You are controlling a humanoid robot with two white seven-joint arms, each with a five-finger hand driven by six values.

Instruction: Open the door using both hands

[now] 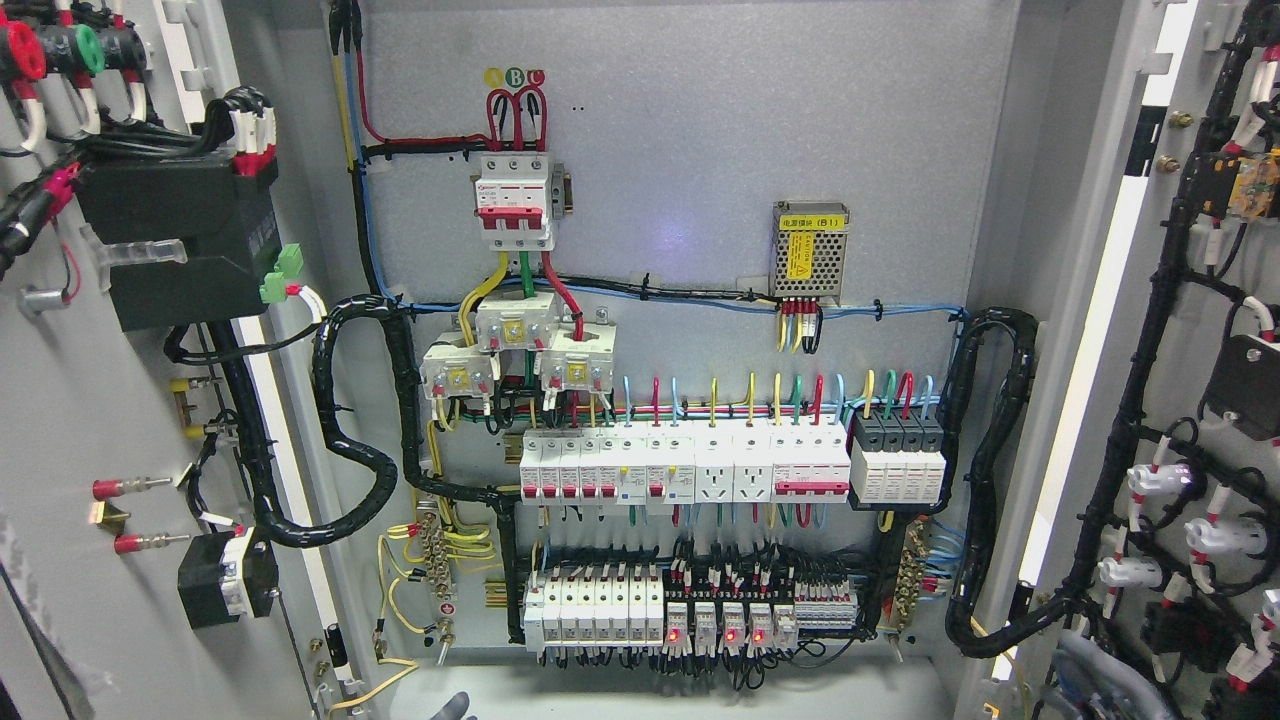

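Grey sheet-steel cabinet doors, left leaf [90, 420] and right leaf [1200, 400], both swung wide: likely stiff, wiring-heavy, best held by bare outer edges (dark fingertip [455, 706] bottom centre, more grey fingers bottom right, grip indiscernible).

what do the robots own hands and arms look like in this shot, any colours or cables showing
Little of them shows. One small dark grey, rounded tip pokes up at the bottom edge, left of the middle, below the open cabinet, and more grey fingers show at the bottom right. The tip looks smooth and matte, with no markings, cables or sleeve visible. Which arm it belongs to cannot be told; the fingers at the right look to be the right hand's.
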